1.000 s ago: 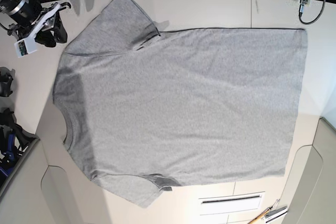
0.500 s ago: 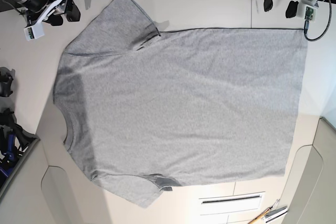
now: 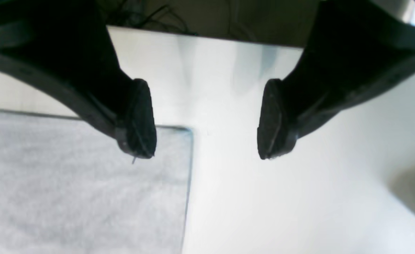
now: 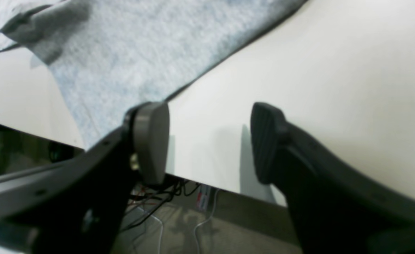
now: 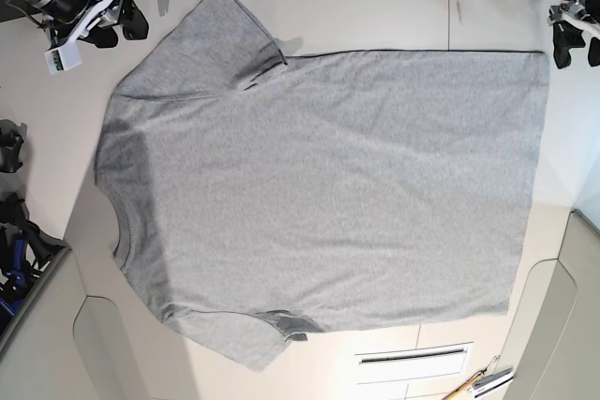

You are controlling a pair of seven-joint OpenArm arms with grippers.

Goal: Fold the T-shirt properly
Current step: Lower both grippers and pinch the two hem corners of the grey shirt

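Beneath your left gripper (image 3: 207,120), parted over the hem corner, lies the shirt (image 5: 328,185), likely for pinching; your right gripper (image 4: 209,143) gapes beside the sleeve, presumably lining up too.

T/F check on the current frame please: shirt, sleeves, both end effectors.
1. The T-shirt is already folded into a small square. False: it lies spread out.
2. The left end effector is open. True.
3. The right end effector is clamped on a sleeve. False: its fingers are apart, with no cloth gripped.
4. The T-shirt's hem is on the base view's right, its sleeves toward the left. True.
5. The T-shirt's upward side shows bold lettering. False: it is plain grey.
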